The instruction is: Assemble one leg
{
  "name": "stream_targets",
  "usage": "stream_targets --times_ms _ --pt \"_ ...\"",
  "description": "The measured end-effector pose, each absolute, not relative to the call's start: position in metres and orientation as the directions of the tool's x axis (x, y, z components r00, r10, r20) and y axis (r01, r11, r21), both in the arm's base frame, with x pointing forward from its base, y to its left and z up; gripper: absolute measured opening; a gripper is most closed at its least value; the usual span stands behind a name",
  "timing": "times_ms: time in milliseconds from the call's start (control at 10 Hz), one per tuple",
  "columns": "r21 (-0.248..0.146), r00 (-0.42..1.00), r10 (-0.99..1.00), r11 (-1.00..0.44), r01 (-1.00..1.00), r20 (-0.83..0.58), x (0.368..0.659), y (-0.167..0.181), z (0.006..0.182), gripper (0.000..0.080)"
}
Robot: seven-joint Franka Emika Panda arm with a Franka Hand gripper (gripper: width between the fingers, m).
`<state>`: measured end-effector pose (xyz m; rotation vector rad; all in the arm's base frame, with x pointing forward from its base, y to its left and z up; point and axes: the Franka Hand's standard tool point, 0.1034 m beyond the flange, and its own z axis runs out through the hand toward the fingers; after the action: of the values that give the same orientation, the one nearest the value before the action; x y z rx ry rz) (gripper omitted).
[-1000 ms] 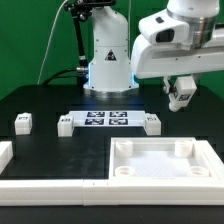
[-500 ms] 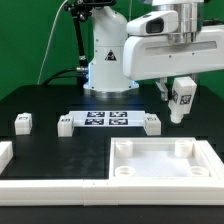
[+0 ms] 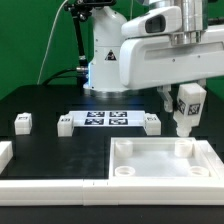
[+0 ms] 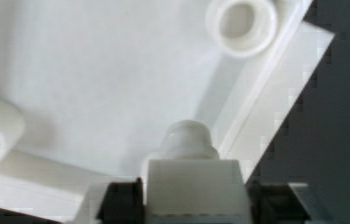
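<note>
White plastic is being carried here: a small white plastic cuboid leg (image 3: pixel 188 105), tagged with black-and-white fiducial squares, is being clamped between the two dark fingers of the claw (image 4: pixel 191 198), which are being pressed against its opposite sides with nothing else in their hold. The leg is being held upright in the air, with its rounded peg (image 4: pixel 188 141) pointed downward, presumably so that the peg can be lowered straight into a hole without tilting. In the exterior view it is being hung above the far corner, on that view's right, of a large white square tray-like part (image 3: pixel 160 183). The leg is apart from the tray-like part and not yet seated in anything. A round corner socket (image 3: pixel 182 148) is lying just below and in front of the peg, and this is judged to be the intended seat. From the wrist view the peg is being seen over the flat inner floor rather than over a socket (image 4: pixel 243 26), so some sideways alignment is probably being called for before any descent. Three more small white blocks (image 3: pixel 22 122) are being left on the black surface (image 3: pixel 45 145), well apart from the tray-like part, two of them just beside the ends of the flat white marker board (image 3: pixel 107 120).
</note>
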<state>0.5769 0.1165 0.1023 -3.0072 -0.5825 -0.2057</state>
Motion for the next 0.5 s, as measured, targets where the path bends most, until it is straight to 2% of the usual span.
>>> stream_targets --times_ms 500 --pt "-0.024 0.909 0.352 -0.930 0.366 0.222 0.5825 0.1127 0.1010 0.0290"
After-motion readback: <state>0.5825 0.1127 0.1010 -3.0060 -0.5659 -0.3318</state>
